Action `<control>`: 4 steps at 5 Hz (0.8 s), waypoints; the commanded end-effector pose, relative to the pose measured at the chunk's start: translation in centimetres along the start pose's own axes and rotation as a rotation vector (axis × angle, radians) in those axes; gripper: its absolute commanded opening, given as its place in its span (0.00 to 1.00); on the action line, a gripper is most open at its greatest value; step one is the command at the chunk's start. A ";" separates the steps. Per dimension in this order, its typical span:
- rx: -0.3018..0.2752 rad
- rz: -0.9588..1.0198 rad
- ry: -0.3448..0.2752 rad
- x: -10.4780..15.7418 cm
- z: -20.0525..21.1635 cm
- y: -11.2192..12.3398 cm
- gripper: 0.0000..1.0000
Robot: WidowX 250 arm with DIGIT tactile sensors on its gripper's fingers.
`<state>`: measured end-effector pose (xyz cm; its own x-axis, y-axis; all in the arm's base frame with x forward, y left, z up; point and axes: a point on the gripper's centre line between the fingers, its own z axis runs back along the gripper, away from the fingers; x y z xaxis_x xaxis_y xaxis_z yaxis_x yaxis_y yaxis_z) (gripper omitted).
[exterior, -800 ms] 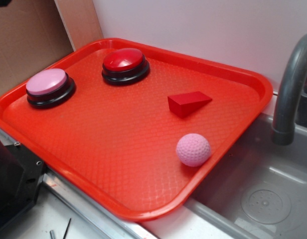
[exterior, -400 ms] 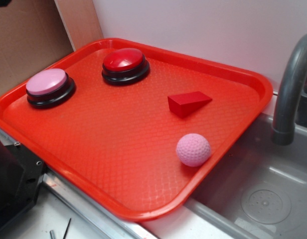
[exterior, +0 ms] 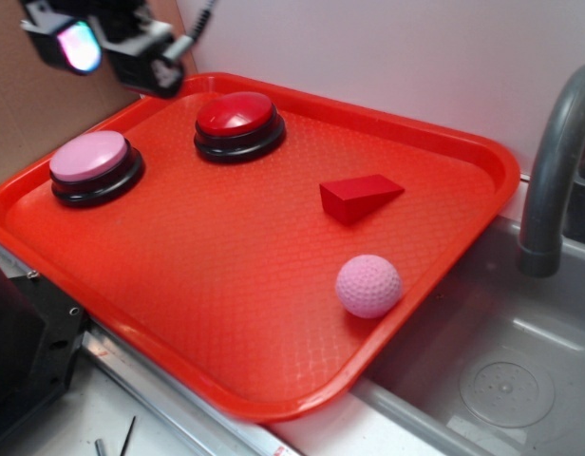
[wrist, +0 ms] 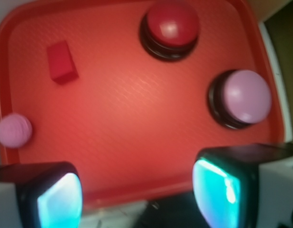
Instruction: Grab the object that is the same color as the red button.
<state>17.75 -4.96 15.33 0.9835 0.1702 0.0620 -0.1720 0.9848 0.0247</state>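
A small red wedge block [exterior: 359,197] lies on the red tray [exterior: 226,313], right of centre; in the wrist view it shows at the upper left [wrist: 62,61]. The red button [exterior: 237,119] on a black base stands at the tray's back [wrist: 172,26]. My gripper [exterior: 112,52] hangs high over the tray's front left part, far from the wedge. Its jaws stand wide apart and empty, with glowing pads [wrist: 61,202]; in the wrist view the gripper [wrist: 137,199] is over the tray's near edge.
A pink-domed button [exterior: 91,163] stands at the tray's left. A pink dimpled ball [exterior: 368,285] lies near the right rim, in front of the wedge. A grey faucet [exterior: 554,161] and sink [exterior: 501,380] are at the right. A cardboard wall is behind left.
The gripper has come into the exterior view at the top left; before, only a sliver showed at the corner. The objects on the tray have not moved.
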 end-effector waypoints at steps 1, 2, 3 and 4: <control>-0.015 0.005 -0.034 0.4 0.8 -0.2 1.00; -0.015 0.005 -0.034 0.4 0.8 -0.2 1.00; 0.013 -0.201 -0.043 4.9 -2.1 -2.9 1.00; 0.029 -0.295 -0.093 8.9 -4.3 -5.2 1.00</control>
<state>26.81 -7.94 9.68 0.9895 -0.1194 0.0811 0.1116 0.9892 0.0952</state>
